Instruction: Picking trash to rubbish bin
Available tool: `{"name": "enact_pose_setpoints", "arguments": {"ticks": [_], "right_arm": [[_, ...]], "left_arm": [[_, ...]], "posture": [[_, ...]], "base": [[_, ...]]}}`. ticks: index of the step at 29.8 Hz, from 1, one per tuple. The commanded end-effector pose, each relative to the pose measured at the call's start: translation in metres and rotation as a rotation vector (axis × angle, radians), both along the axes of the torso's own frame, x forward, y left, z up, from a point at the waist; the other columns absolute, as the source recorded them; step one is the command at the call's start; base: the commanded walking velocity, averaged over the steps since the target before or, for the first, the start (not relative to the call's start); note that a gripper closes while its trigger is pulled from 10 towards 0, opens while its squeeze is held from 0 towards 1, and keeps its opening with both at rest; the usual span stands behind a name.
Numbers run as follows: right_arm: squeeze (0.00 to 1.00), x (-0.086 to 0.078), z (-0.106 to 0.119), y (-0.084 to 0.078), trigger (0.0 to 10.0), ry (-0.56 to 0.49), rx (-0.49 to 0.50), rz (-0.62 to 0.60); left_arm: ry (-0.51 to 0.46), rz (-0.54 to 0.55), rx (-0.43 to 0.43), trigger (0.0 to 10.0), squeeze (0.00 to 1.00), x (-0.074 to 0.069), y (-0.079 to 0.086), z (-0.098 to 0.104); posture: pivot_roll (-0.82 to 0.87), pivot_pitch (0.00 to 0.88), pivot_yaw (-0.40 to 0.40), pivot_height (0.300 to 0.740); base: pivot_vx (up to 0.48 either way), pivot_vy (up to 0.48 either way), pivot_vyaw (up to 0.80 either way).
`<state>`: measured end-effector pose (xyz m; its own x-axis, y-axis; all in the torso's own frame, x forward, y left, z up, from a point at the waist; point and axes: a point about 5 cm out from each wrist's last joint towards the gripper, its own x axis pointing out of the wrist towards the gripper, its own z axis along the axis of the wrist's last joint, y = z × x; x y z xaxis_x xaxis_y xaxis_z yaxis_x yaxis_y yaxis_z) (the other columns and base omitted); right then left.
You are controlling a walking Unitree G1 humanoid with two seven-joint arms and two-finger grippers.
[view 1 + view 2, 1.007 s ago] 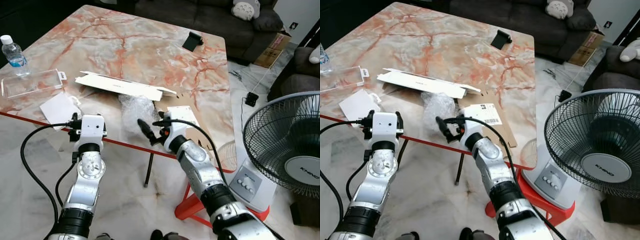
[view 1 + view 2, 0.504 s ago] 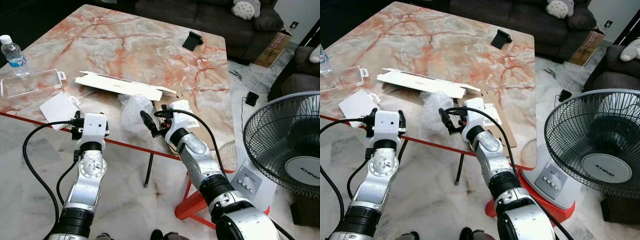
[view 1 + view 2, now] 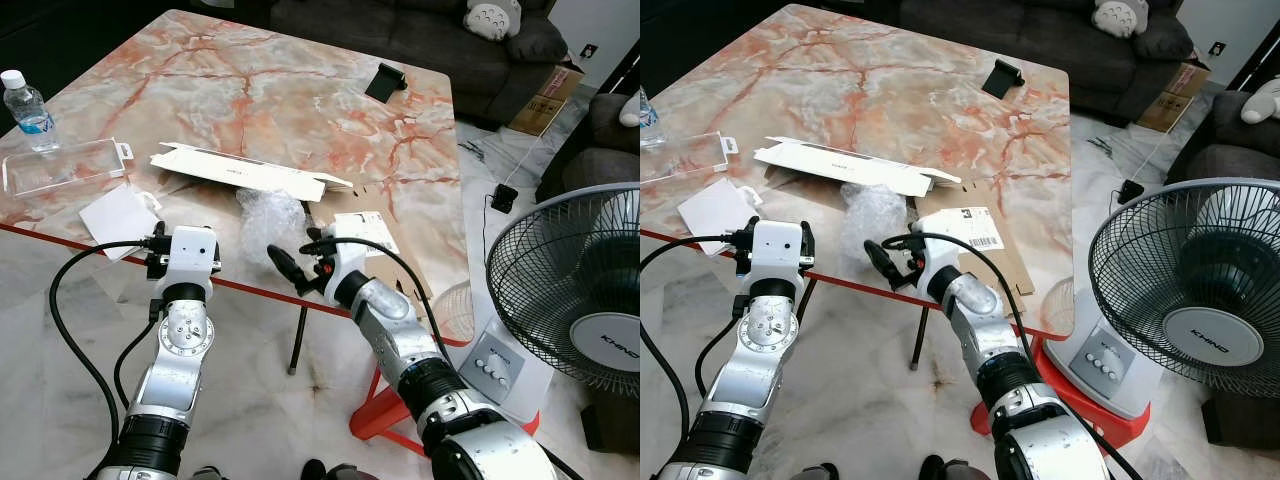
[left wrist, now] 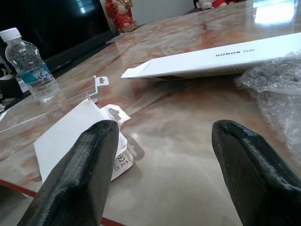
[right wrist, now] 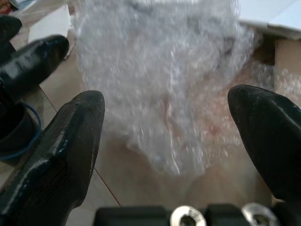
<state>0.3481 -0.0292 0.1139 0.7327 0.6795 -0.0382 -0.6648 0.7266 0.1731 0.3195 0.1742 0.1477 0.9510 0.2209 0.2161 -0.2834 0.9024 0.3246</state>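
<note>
Living room with dark sofas (image 3: 420, 30) at the far side and pale marble floor (image 3: 60, 330); a standing fan (image 3: 575, 290) sits to my right. Marble table (image 3: 260, 90), orange-veined with a red edge, takes up most of the head views. On it, largest first: a long white box (image 3: 245, 172) lying flat; a flattened cardboard sheet (image 3: 990, 245) with a barcode label by the near right edge; a clear plastic tray (image 3: 60, 165) at far left; a wad of bubble wrap (image 3: 272, 215), the trash I am after, just this side of the white box and near the table edge; a white paper packet (image 3: 118, 215); a water bottle (image 3: 25, 105); a small black object (image 3: 385, 80) at the far end. Right gripper (image 3: 292, 270): half a second ago it was pushed in over the table toward the wrap; it now sits lower and further back at the red edge, jaws spread wide and holding nothing, the wrap square between the fingers (image 5: 70, 141) in the wrist view but untouched. I read this as a re-aim, so the grasp is not yet made. Left gripper (image 4: 160, 165): unmoved at the table edge near the paper packet, jaws wide apart, empty.
</note>
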Motion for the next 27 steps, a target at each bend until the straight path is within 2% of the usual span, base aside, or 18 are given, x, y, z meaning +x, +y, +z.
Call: {"name": "enact_pose_setpoints", "arguments": {"ticks": [1,4,5,6,7,27], "right_arm": [[0.0,-0.0033,-0.0099,-0.0005,10.0,0.037,-0.023,-0.007],[0.0,-0.0036,-0.0119,-0.0014,10.0,0.043,-0.031,-0.016],[0.0,-0.0035,-0.0132,-0.0025,4.7,0.046,-0.037,-0.029],[0.0,-0.0024,-0.0148,-0.0051,4.7,0.054,-0.045,-0.059],[0.0,-0.0022,-0.0139,-0.0052,0.0,0.05,-0.04,-0.056],[0.0,-0.0016,-0.0091,-0.0046,0.0,0.024,0.004,-0.062]], "left_arm": [[-0.007,-0.026,-0.002,10.0,0.0,0.001,-0.0064,0.0037],[-0.007,-0.027,-0.003,10.0,0.0,0.0012,-0.0069,0.0039],[-0.007,-0.028,-0.003,10.0,0.0,0.0014,-0.0073,0.004],[-0.006,-0.029,-0.004,10.0,0.0,0.0015,-0.0076,0.0042],[-0.005,-0.029,-0.004,10.0,0.0,0.0013,-0.0074,0.0039],[-0.011,-0.035,-0.009,10.0,0.0,0.0027,-0.0095,0.0051]], "posture": [[0.09,0.159,-0.192,0.74],[0.09,0.161,-0.192,0.74],[0.09,0.161,-0.192,0.74],[0.09,0.161,-0.192,0.74],[0.09,0.162,-0.191,0.74],[0.09,0.152,-0.195,0.74]], "base": [[0.0,0.0,0.0],[0.0,0.0,0.0],[0.0,0.0,0.0],[0.0,0.0,0.0],[0.0,0.0,0.0],[0.0,0.0,0.0]]}}
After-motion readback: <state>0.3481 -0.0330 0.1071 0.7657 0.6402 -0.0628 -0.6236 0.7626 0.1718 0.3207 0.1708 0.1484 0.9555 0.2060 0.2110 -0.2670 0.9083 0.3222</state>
